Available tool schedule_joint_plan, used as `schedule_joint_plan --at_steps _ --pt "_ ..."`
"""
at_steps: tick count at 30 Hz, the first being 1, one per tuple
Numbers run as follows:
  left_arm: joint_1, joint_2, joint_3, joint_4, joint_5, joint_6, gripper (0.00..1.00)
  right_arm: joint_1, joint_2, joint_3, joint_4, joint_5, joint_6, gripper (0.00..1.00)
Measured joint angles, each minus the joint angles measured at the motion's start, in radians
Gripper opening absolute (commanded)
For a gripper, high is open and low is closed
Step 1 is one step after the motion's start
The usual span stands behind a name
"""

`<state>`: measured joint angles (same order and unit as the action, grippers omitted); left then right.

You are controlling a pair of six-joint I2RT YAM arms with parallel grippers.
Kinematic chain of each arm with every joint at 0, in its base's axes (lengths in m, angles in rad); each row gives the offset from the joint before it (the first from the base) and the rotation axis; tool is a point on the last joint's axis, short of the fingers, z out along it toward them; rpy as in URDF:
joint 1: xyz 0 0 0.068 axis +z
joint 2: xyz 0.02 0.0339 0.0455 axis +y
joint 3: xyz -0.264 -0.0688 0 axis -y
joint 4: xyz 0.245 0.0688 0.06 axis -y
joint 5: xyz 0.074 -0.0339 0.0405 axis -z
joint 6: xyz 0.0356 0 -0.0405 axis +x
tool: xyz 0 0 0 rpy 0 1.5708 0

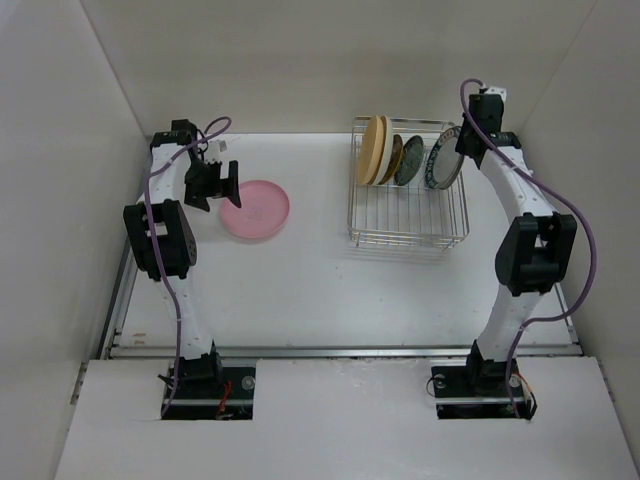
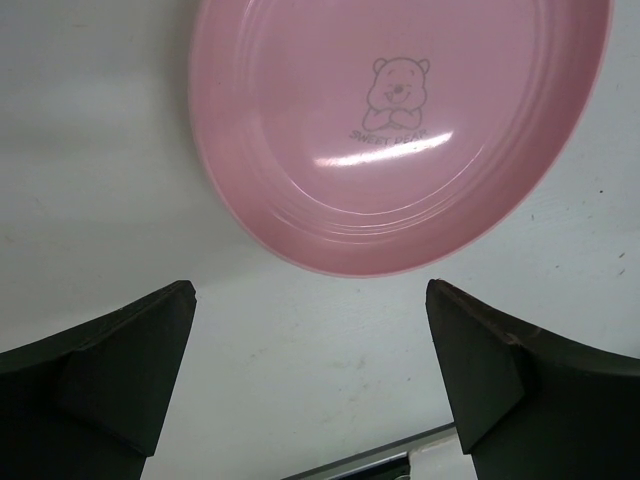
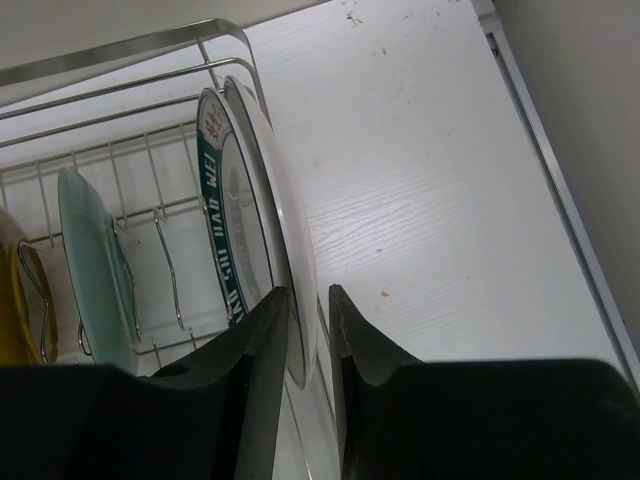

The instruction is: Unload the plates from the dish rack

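From above: the pink plate (image 1: 255, 209) lies flat on the surface (image 1: 330, 290) beside my left tool (image 1: 215, 185), well apart from the dish rack (image 1: 408, 225), where the tan plate (image 1: 376, 150) stands on edge.

Left wrist: the tool is released, jaws wide, not touching the pink plate.

Right wrist: my right tool (image 3: 308, 300) is closing on the edge of the white plate beside the teal-rimmed one, with the rack wires crowding close.

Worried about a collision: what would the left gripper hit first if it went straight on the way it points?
Probably the pink plate, flat just ahead of the open left gripper; depth is unclear, so the table before its rim might come first.
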<state>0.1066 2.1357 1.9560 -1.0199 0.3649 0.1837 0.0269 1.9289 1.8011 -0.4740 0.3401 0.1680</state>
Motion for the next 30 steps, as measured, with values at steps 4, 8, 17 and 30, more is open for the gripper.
schedule_joint_plan --at_steps 4,8,17,30 --pt "0.000 0.000 -0.006 -0.004 -0.002 0.002 1.00 0.000 0.017 -0.002 0.012 -0.002 0.000 0.26" --pt "0.000 -0.003 -0.012 -0.004 0.001 0.002 1.00 0.000 0.030 -0.003 0.019 -0.003 0.004 0.24" --pt "0.000 -0.043 -0.057 -0.008 0.011 0.002 1.00 0.001 0.048 -0.006 0.025 0.010 -0.014 0.03" --pt "0.000 -0.241 -0.116 -0.010 0.050 0.022 1.00 0.005 -0.121 0.087 -0.111 0.157 -0.106 0.00"
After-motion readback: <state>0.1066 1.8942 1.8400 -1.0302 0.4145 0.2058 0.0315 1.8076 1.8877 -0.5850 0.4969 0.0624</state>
